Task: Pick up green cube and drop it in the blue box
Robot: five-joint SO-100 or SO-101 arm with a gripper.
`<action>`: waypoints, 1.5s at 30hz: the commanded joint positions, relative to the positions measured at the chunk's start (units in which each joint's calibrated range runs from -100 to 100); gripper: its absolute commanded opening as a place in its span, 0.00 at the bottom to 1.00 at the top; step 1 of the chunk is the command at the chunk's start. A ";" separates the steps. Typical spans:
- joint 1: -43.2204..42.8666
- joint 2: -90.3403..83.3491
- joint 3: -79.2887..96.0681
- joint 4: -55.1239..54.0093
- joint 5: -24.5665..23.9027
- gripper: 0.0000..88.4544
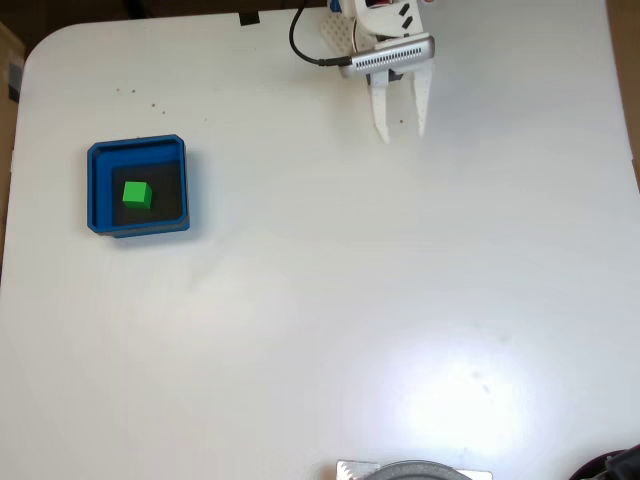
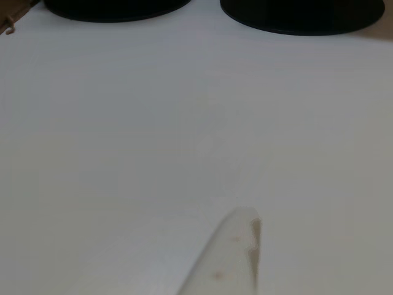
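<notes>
Fixed view, looking down on a white counter (image 1: 330, 300).

Cut off or unclear: the arm enters at 12 o'clock, its body cropped by the top edge; a grey rounded object (image 1: 412, 470) at 6 o'clock is cropped by the bottom edge and cannot be identified. In the other view, one pale blurred finger (image 2: 230, 258) rises from the bottom edge, and two dark rounded shapes (image 2: 116, 7) at the top are cut off and cannot be identified.

Count:
- One claw (image 1: 402, 132), its two white fingers spread apart, holding nothing.
- One blue box (image 1: 137, 187), at 9 o'clock on the counter, well apart from the claw.
- One green cube (image 1: 136, 194), resting on the dark floor inside the blue box.
- One black cable (image 1: 305, 45) beside the arm.
</notes>
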State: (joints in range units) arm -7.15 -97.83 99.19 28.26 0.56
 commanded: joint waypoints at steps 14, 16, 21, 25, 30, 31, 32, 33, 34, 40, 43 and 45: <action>-0.03 -1.25 0.09 -0.99 0.29 0.05; -0.03 -1.25 0.09 -0.99 0.29 0.04; -0.03 -1.25 0.09 -0.99 0.34 0.02; -0.11 -1.25 0.09 -0.99 0.34 0.02; -0.18 -1.25 0.09 -0.99 0.34 0.02; -0.18 -1.25 0.09 -0.99 0.34 0.02; -0.18 -1.25 0.09 -0.99 0.34 0.02; -0.18 -1.25 0.09 -0.99 0.34 0.02; -0.18 -1.25 0.09 -0.99 0.34 0.02; -0.11 -1.17 0.27 -0.99 0.00 0.02; -0.11 -1.17 0.27 -0.99 0.00 0.03; -0.11 -1.17 0.27 -0.99 0.00 0.03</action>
State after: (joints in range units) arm -7.15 -97.83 99.19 28.26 0.66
